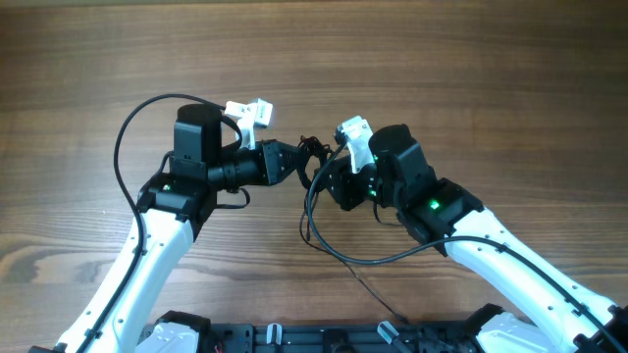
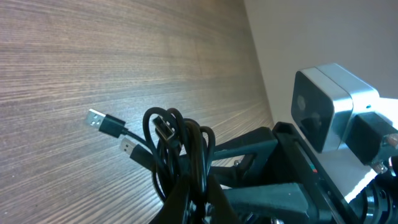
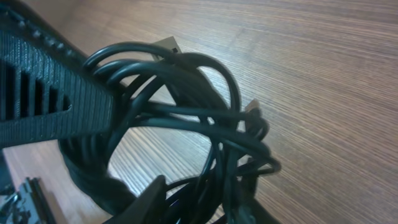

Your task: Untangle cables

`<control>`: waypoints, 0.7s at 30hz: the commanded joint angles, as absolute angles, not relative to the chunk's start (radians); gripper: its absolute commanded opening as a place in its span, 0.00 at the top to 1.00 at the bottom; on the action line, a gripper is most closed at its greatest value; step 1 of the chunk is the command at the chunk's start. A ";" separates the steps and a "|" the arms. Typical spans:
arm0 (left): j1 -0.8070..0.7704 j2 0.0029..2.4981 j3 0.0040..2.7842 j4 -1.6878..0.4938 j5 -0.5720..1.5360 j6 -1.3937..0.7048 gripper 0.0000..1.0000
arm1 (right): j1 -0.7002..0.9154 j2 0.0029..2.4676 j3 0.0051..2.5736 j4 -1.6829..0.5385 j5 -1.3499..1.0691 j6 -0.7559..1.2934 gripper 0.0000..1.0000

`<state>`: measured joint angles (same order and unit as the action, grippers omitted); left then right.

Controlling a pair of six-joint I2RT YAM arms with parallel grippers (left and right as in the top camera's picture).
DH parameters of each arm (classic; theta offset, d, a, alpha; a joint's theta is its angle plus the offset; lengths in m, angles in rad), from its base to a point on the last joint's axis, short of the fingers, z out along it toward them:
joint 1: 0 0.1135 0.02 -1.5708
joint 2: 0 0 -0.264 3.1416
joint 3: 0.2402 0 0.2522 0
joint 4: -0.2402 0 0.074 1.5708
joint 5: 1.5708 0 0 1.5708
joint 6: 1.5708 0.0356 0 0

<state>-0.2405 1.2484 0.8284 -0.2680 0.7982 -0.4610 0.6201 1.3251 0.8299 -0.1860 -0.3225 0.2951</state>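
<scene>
I see both arms bent inward, wrists nearly meeting over mid-table, my left gripper clamped tight on the cables, bunched between them, and the right gripper stands partly open.

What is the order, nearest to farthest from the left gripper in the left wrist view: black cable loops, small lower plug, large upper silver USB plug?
1. Black cable loops, held in the left gripper, centre.
2. Small lower plug, left.
3. Large upper silver USB plug, farther left.
</scene>
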 commanded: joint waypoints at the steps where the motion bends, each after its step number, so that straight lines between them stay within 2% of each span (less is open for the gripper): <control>1: -0.245 1.246 0.838 -0.250 0.850 -0.486 0.96 | 0.621 1.339 0.829 -0.172 -0.381 0.359 0.68; 7: -0.245 1.246 0.838 -0.249 0.853 -0.506 0.96 | 0.621 1.368 0.829 -0.157 -0.352 0.448 0.76; 19: -0.245 1.246 0.838 -0.250 0.894 -0.506 0.96 | 0.616 1.430 0.830 -0.139 -0.280 0.449 0.70; 21: -0.245 1.246 0.838 -0.250 0.894 -0.506 0.96 | 0.613 1.430 0.830 -0.131 -0.288 0.460 0.81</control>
<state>-0.2405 1.2533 0.8272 -0.2676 0.8162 -0.4885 0.6163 1.4055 0.8299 -0.1299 -0.3191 0.4477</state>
